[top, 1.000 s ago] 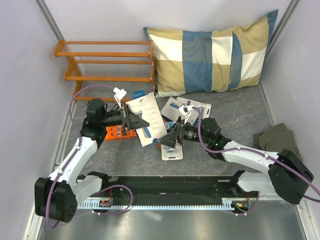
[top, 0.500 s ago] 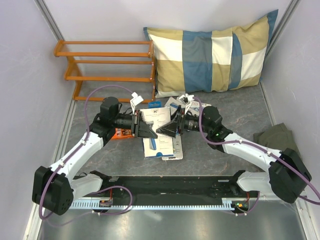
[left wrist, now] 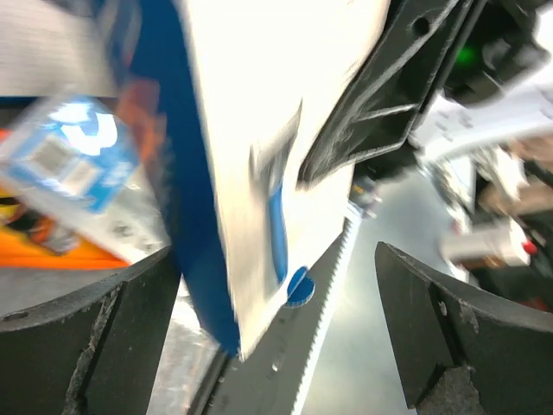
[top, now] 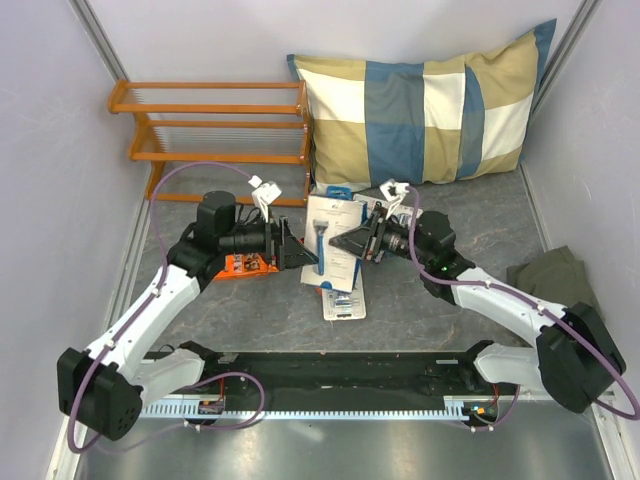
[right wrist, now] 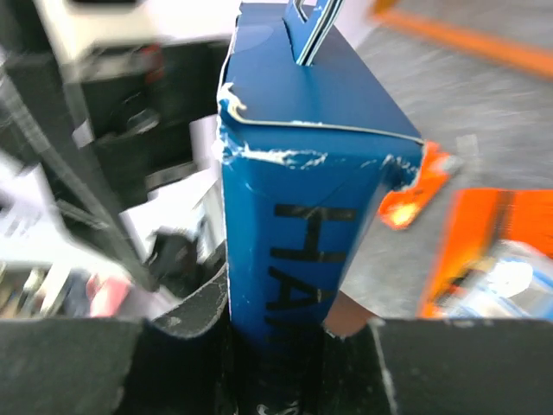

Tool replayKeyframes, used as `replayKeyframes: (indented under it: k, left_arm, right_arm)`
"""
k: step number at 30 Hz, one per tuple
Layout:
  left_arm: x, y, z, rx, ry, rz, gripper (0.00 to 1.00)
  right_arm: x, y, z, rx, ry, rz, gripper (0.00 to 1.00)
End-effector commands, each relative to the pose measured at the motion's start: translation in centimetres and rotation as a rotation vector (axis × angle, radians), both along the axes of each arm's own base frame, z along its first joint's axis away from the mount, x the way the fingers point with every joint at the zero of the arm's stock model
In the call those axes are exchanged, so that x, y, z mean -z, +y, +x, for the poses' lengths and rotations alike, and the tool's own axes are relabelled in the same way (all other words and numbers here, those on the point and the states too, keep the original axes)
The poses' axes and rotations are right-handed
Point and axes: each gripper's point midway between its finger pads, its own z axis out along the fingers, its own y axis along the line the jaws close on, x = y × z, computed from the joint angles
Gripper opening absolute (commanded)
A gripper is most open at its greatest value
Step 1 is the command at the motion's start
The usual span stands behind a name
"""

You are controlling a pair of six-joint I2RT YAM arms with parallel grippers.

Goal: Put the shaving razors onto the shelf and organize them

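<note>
A white razor box (top: 331,240) picturing a blue razor hangs above the table between both arms. My right gripper (top: 349,244) is shut on its right edge; in the right wrist view the box's blue side (right wrist: 292,199) is pinched between the fingers (right wrist: 194,320). My left gripper (top: 298,256) stands open at the box's left edge, the box (left wrist: 276,130) still between its spread fingers (left wrist: 458,337) but loose. A clear blister pack (top: 343,302) lies under the box, and an orange pack (top: 245,266) sits to the left. The shelf (top: 215,130) stands at the back left.
A blue-and-beige checked pillow (top: 425,110) leans on the back wall beside the shelf. A green cloth (top: 552,277) lies at the right wall. In the left wrist view a blister pack (left wrist: 69,160) shows over an orange one (left wrist: 52,251).
The left arm carried the white box to the middle; the right gripper came up and shut on it. The left gripper then opened and let go.
</note>
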Motion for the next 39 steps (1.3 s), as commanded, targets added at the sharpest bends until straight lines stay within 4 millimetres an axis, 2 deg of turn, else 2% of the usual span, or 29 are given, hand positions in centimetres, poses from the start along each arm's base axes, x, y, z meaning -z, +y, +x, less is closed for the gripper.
replayKeyframes:
  k: [1,2,3,5,6,11,13,14,16,17,19,20,22,27,34,39]
  left_arm:
    - [-1.7,1.4,2.6,-0.202,-0.088,0.036,1.0]
    - [-1.6,1.5,2.7,-0.216,-0.087,0.03,1.0]
    - [-1.6,1.5,2.8,-0.229,-0.083,0.022,1.0]
    - [-1.6,1.6,3.2,-0.269,-0.084,-0.014,1.0]
    - [-1.7,1.6,3.3,-0.282,-0.086,-0.032,1.0]
    - [-2.5,1.2,3.5,-0.325,-0.081,-0.182,1.0]
    - [-1.9,0.8,3.0,-0.307,-0.036,-0.231,1.0]
    - [-2.6,0.4,3.2,-0.288,-0.061,-0.273,1.0]
    - [-2.3,-0.1,2.7,-0.25,-0.026,-0.314,1.0]
    - [-2.8,-0.4,2.8,-0.229,-0.051,-0.343,1.0]
    - [-2.9,-0.7,2.3,-0.196,-0.04,-0.373,1.0]
    - [-4.0,-0.8,2.1,-0.178,-0.091,-0.41,1.0]
    - [-4.5,-1.0,1.6,-0.162,-0.115,-0.437,1.0]
    - [-6.0,-2.0,0.7,-0.117,-0.189,-0.462,1.0]
    - [-5.2,-3.9,1.1,-0.088,-0.155,-0.45,0.97]
    - [-5.5,-5.4,1.1,-0.058,-0.151,-0.467,0.85]
  right_arm:
    - [-3.2,-3.9,4.1,0.269,-0.016,0.148,0.08]
    - [-3.3,-5.1,4.6,0.312,0.019,0.185,0.08]
    - [-4.4,-5.8,5.0,0.35,0.003,0.235,0.08]
    - [-5.0,-7.2,5.3,0.397,0.006,0.294,0.08]
    - [-6.0,-7.9,5.5,0.425,0.007,0.352,0.08]
    - [-8.1,-10.4,5.4,0.505,-0.008,0.492,0.08]
    - [-9.0,-10.9,5.2,0.515,-0.015,0.543,0.08]
    - [-9.0,-10.9,5.2,0.511,-0.012,0.552,0.08]
    - [-9.9,-10.9,4.7,0.481,-0.016,0.6,0.08]
    - [-10.2,-10.6,4.6,0.454,-0.021,0.612,0.08]
    - [-9.8,-10.0,4.6,0.415,0.014,0.626,0.08]
    - [-10.5,-9.9,4.0,0.379,-0.008,0.654,0.08]
    - [-9.9,-9.5,4.2,0.356,0.028,0.668,0.08]
    - [-10.2,-9.0,3.9,0.294,0.024,0.704,0.07]
    - [-10.0,-8.8,3.8,0.276,0.027,0.714,0.07]
    - [-9.9,-8.5,3.5,0.26,0.032,0.71,0.07]
